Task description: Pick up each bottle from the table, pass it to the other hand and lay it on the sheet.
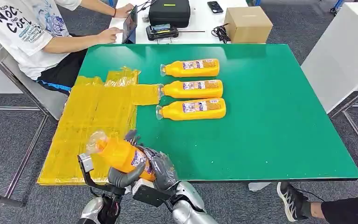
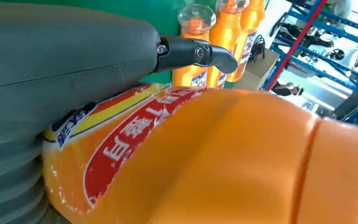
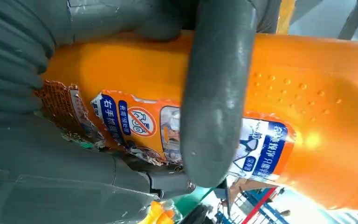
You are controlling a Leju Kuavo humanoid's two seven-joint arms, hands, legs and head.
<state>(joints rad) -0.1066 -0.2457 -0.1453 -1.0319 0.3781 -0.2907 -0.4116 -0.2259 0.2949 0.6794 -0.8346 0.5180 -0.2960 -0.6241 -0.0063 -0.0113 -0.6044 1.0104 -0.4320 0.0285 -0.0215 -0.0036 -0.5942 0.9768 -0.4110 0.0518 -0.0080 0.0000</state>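
Head view: green bench [image 1: 270, 121] carrying three bottles [image 1: 192, 88]; yellow sheet [image 1: 88, 126] lying at its left edge; a person sitting beyond.
Left wrist view: left hand [image 2: 51, 60] fingers wrapping the held bottle [image 2: 214, 163].
Right wrist view: right hand [image 3: 121, 93] fingers clasping the same bottle.

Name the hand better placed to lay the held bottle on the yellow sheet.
Left. Both hands grip the bottle, but the left hand sits nearer the yellow sheet, which lies on the robot's left; the right hand is farther.
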